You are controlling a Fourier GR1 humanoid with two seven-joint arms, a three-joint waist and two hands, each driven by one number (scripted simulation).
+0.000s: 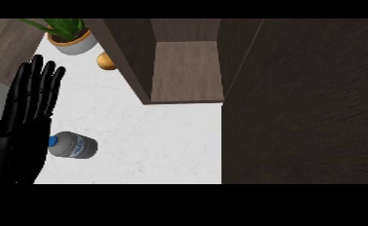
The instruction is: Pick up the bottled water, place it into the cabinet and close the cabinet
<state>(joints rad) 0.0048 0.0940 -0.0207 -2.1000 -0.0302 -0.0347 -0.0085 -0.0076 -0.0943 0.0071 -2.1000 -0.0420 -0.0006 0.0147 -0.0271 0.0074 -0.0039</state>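
While the bottled water (74,145) stands upright on the white counter (165,142), seen from above its blue cap points toward the view's left edge and its long axis runs roughly left to right, tilted slightly down at the base end. That cap sits right at the edge of the left hand (28,118), which shows at the view's left with its fingers (45,81) straight, pointing up and held side by side; whether the palm actually touches the cap is hard to tell. Well apart, up and to the right, stands the dark wood cabinet (133,59), its door (295,103) swung open (the large dark panel filling the right side). Its one visible shelf (185,71) holds nothing. Beside the cabinet's left wall lies a small orange-brown fruit (106,61), perhaps, and next to it a potted plant (69,36) in a pale pot.
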